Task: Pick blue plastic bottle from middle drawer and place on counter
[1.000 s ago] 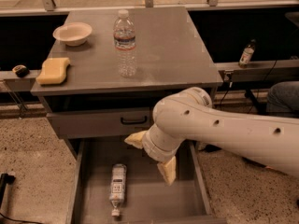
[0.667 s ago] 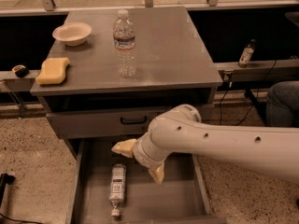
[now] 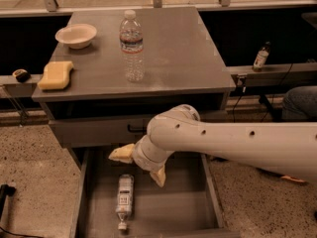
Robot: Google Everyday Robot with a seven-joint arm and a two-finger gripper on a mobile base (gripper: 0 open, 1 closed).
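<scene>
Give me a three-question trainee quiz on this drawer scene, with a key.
1. True or false: the blue plastic bottle lies on its side in the middle drawer.
2. The gripper is: A) open, over the drawer, holding nothing; B) shut on the bottle; C) out of view.
3. Fill in: the counter holds a bowl, a sponge and an upright ___.
Key: 1 true; 2 A; 3 water bottle.

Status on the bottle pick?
Gripper open, empty, over the drawer. Small bottle lying flat on drawer floor, untouched. Nothing between them.
</scene>
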